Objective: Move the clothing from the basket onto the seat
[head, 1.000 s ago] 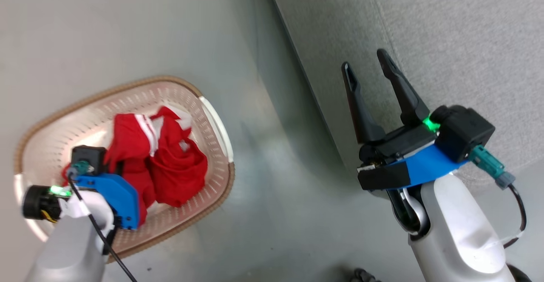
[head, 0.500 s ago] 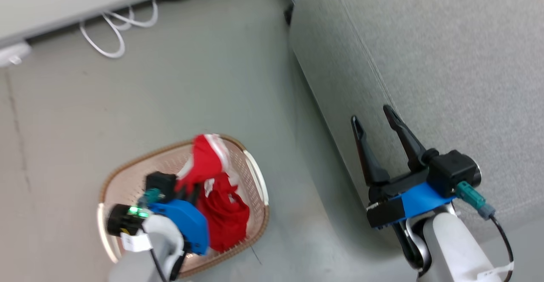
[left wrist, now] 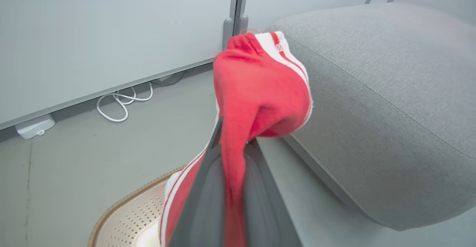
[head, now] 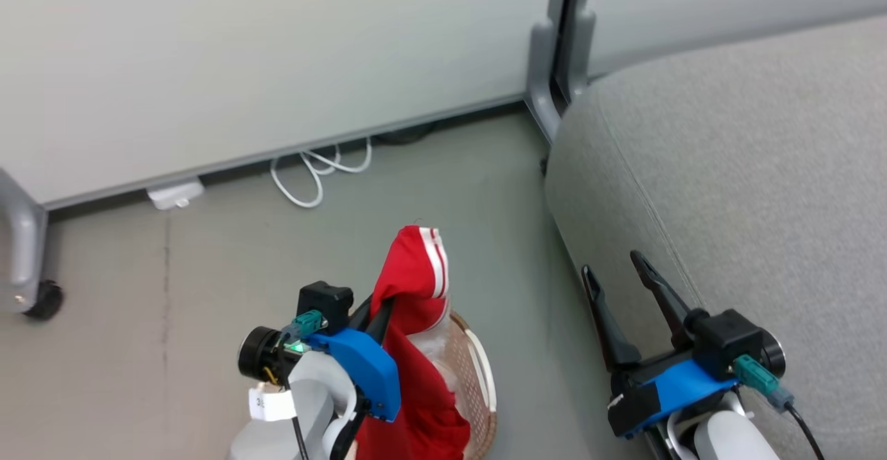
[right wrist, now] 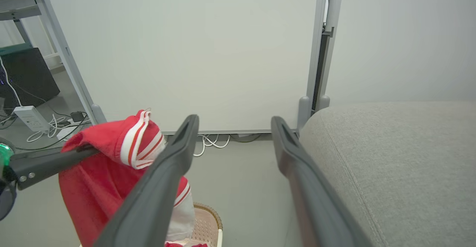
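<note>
Pointing forward and somewhat down, the left claw [head: 382, 304] is clenched on the striped red garment [head: 416, 273], which hangs above the basket [head: 478, 377] on the floor [head: 208, 273]. The right claw [head: 612, 264] points forward too, its fingers spread and empty, against the rounded front edge of the grey seat [head: 762, 169].

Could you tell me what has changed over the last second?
The left gripper, shut on the striped red garment, has lifted it up from the pile in the basket; it now hangs from the fingers over the basket. The head view has tilted upward as well. The right gripper stayed open and empty beside the seat.
</note>
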